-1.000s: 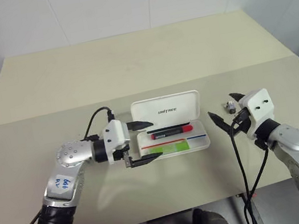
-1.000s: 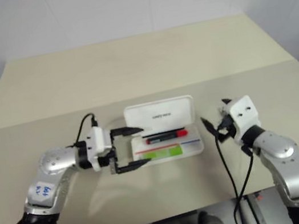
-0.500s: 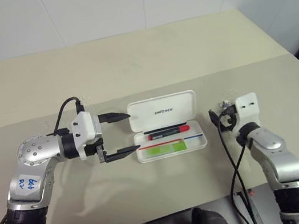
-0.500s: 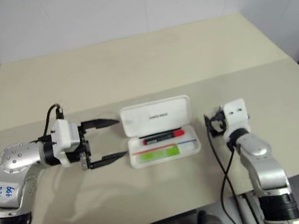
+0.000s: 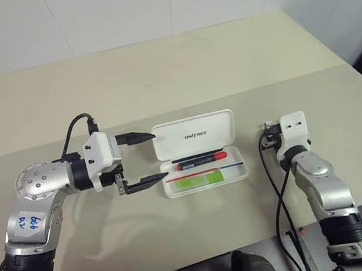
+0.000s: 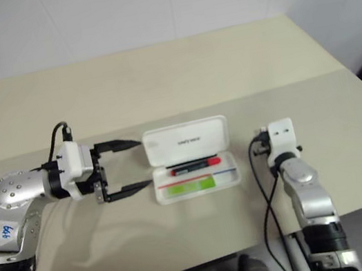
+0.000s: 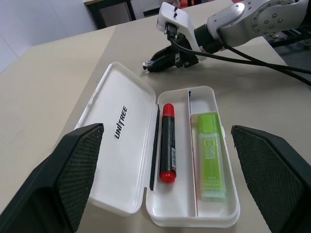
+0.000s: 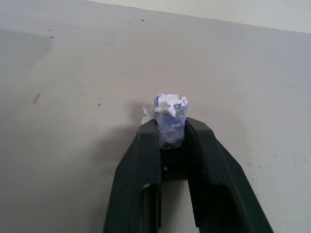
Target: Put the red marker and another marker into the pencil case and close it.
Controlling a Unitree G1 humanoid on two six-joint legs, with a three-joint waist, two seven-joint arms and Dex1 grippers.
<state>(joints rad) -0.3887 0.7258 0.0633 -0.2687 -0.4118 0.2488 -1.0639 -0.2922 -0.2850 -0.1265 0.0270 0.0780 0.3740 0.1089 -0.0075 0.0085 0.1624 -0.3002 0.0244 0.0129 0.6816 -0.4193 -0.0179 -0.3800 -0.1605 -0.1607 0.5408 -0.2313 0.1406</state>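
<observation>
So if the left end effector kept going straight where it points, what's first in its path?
Probably the open pencil case; the left end effector points at its near end, fingers spread wide. Height is unclear.

From my console I see a beige table (image 5: 177, 73) crossed by a seam, white tiled walls (image 5: 110, 11) behind it, and a small crumpled blue-and-white object (image 8: 169, 118) held between my right gripper's fingers.

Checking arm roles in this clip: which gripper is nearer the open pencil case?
Left. The left gripper, open, sits just beside the pencil case at its left end. The right gripper is farther off past the case's right end, shut on a small crumpled object.
</observation>
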